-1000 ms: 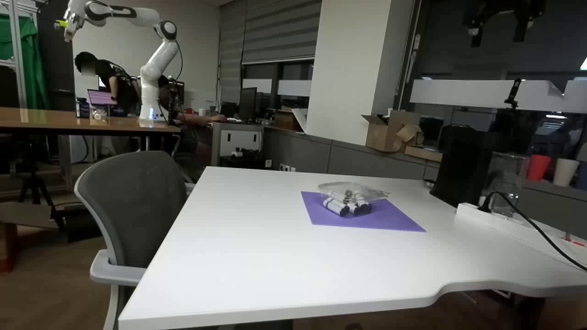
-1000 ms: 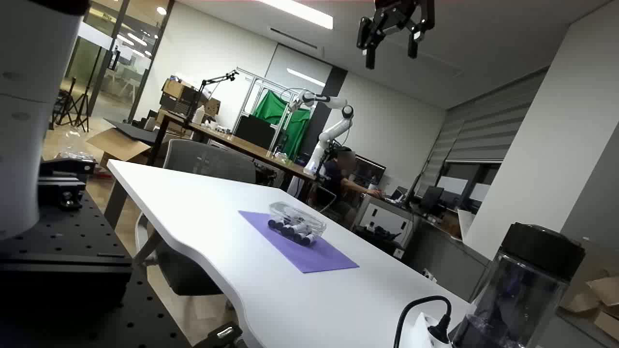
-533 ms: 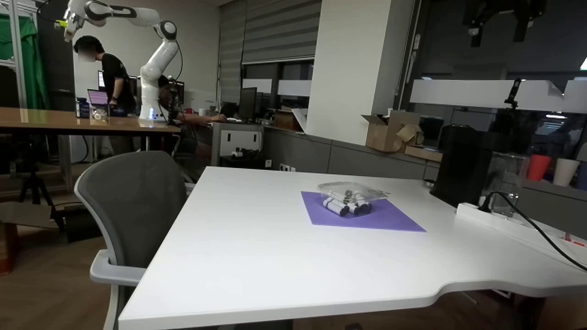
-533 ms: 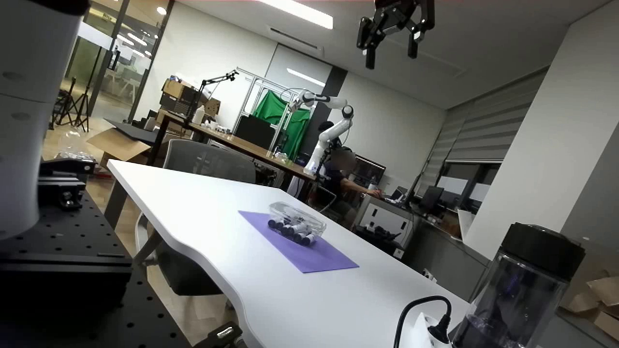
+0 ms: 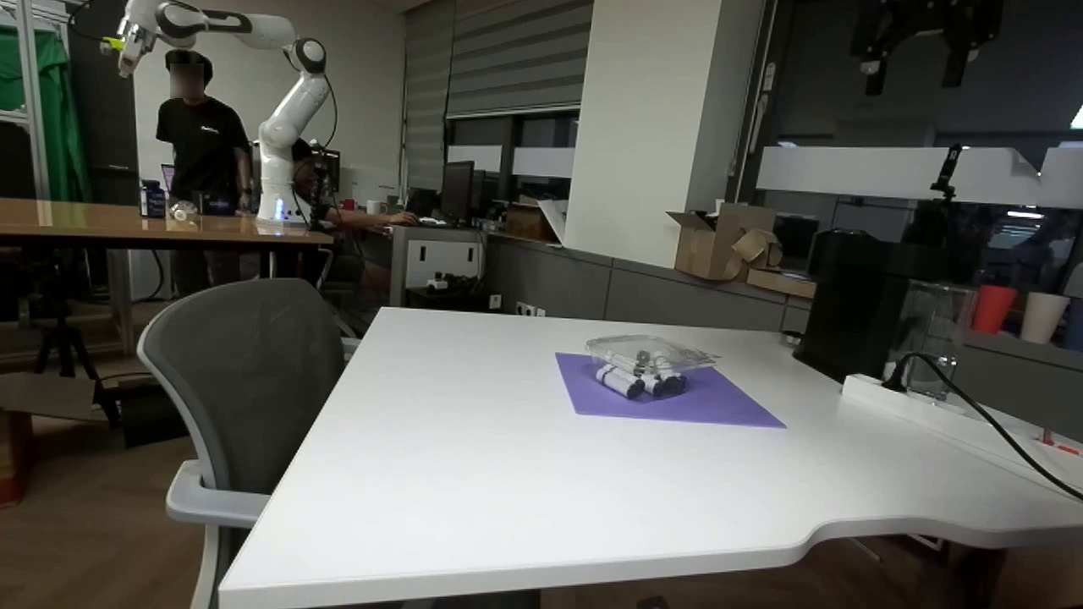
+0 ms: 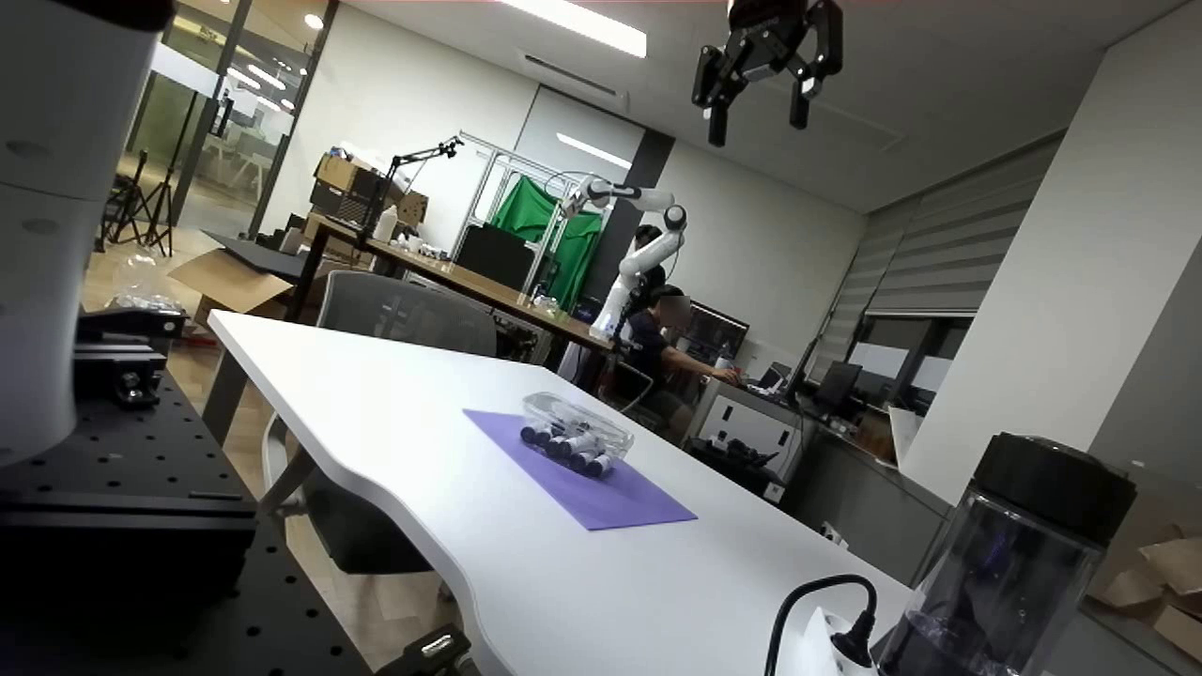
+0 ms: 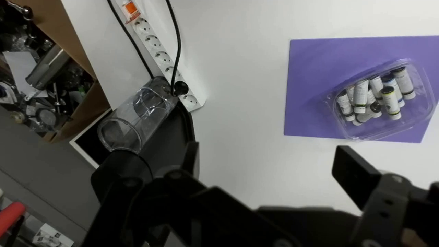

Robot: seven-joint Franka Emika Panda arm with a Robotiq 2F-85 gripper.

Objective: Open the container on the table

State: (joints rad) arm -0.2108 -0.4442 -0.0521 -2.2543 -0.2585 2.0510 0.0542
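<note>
The container is a clear plastic box with several small white tubes inside. It sits on a purple sheet on the white table. It also shows in an exterior view and at the right of the wrist view. I cannot tell a separate lid from the clear body. My gripper is open and empty. It hangs high above the table, well apart from the container, and shows at the top of both exterior views.
A white power strip with a black cable and a clear cylinder on a black device stand at one table side. A grey chair stands at another edge. A cardboard box stands behind the table.
My gripper has come down slightly in both exterior views and stays open. The container has not moved. A person in the background has straightened up.
</note>
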